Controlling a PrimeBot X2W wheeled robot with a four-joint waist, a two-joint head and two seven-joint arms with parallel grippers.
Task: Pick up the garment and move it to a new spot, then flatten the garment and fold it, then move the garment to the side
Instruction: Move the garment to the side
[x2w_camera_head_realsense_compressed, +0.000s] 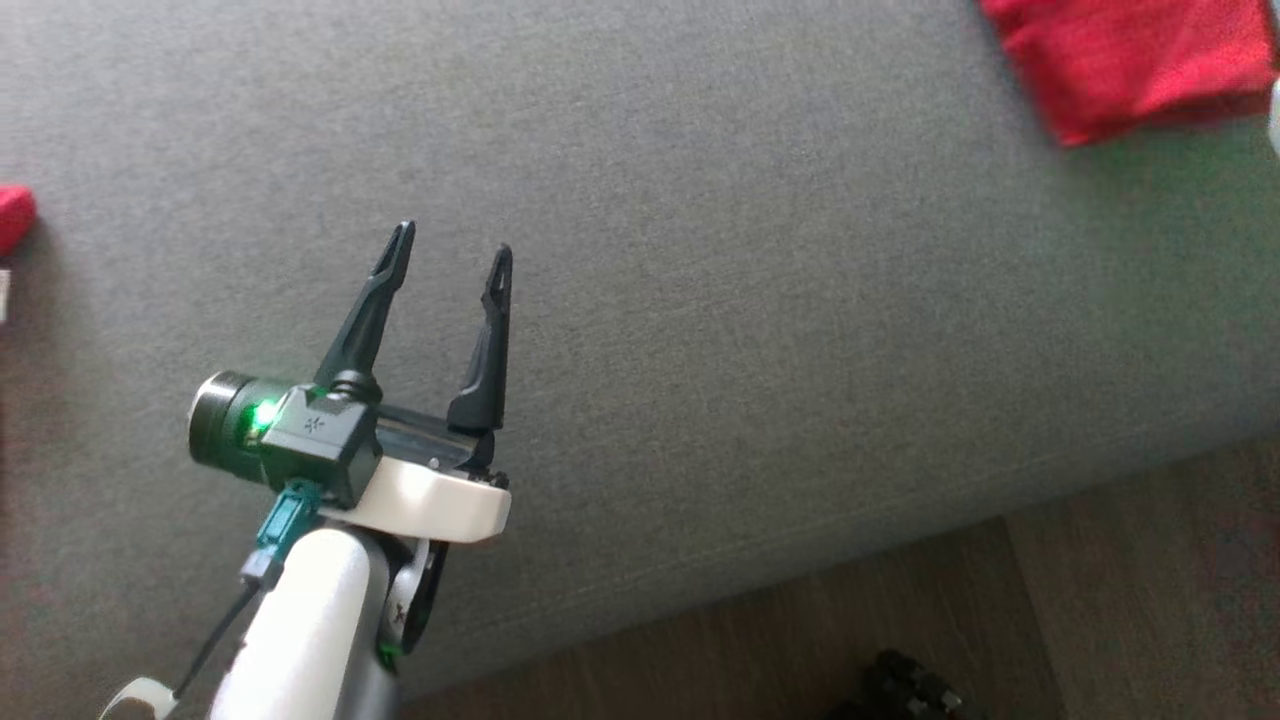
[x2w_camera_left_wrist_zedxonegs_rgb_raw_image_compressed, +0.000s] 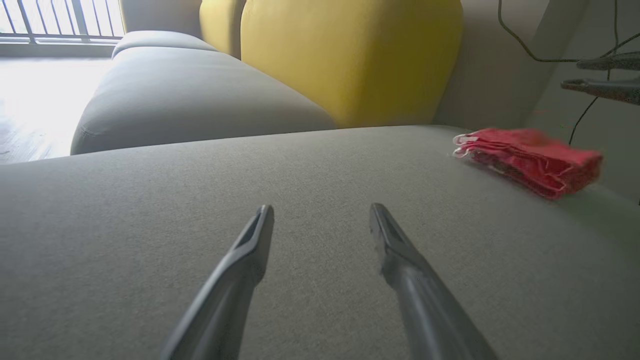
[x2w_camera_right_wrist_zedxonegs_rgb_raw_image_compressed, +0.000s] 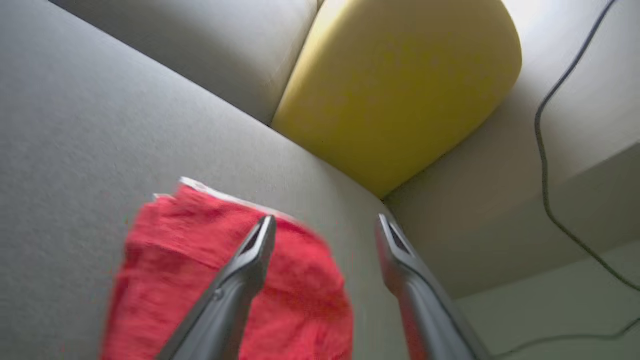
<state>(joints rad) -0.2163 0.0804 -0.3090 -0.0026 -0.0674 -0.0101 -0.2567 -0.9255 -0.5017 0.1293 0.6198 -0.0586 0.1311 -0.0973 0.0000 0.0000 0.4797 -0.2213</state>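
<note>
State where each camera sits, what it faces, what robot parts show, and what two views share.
Head view: on the head, down at the sofa seat; left gripper shows.
Left wrist view: low over the seat, facing the yellow cushion; own fingers.
Right wrist view: above the red garment; right gripper shows.
Wrist views share cushion, garment.

Left claw (x2w_camera_head_realsense_compressed: 454, 240) spread; red garment (x2w_camera_head_realsense_compressed: 1130, 60), seemingly folded, apart.
</note>
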